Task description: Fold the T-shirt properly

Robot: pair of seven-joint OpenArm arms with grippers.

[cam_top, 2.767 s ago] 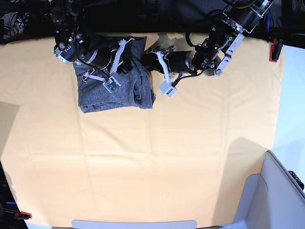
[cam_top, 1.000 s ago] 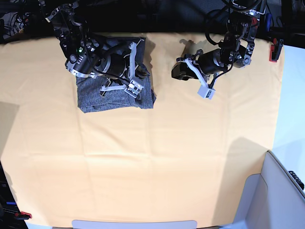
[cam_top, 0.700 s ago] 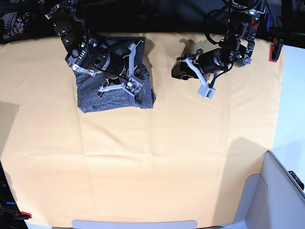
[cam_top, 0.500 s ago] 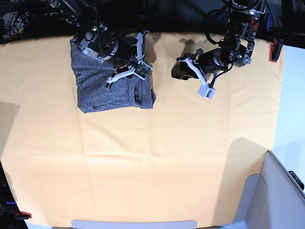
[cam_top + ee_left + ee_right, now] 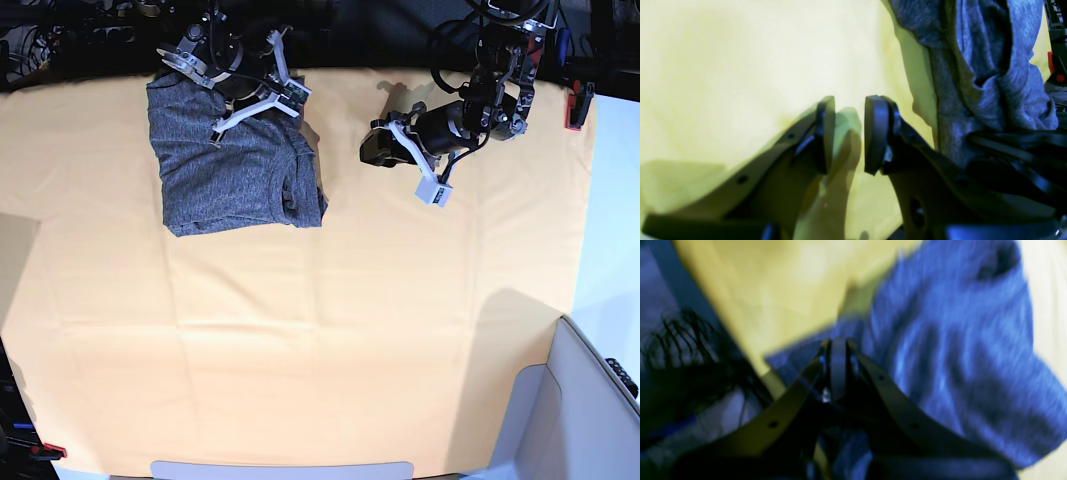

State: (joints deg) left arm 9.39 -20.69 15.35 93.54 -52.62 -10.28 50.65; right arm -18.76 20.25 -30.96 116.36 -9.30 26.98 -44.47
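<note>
Shirt point(image 5: 235, 165): folded into a compact grey rectangle near the far-left corner of the surface point(image 5: 330, 340), its far edge at the surface's far edge. The side facing the surface's middle is bunched in loose folds; the other sides look straight.

Right end effector point(image 5: 262, 92): fingers pressed together in the wrist view, which is blurred; no fabric visible between them. Now sits over the shirt's far edge, near the dark back border.

Left end effector point(image 5: 375, 148): fingers parted with bare yellow cloth between them, holding nothing. Hovers near the far edge, apart from the shirt, which shows at the right of its wrist view.

Change, right arm: 2.8 s ago it was above the shirt's top; through the next frames it moved above the middle of the bundle, then pulled back toward the far edge. The shirt's top face is now mostly uncovered.

Change, left arm: 2.8 s ago it was reaching at the shirt's bunched side; by 1.0 s ago it had drawn off to where it is now, and has not shifted since.

Change, shirt: outline and place unchanged across all frames.

Meaning for task: the left arm is still and the right is moving over the bundle, so whether folding is complete cannot be told. The bunched side is the one untidy part; whether it gets another smoothing pass cannot be told.

Risk: the right end effector is close over the far hem and could drag it while withdrawing.
</note>
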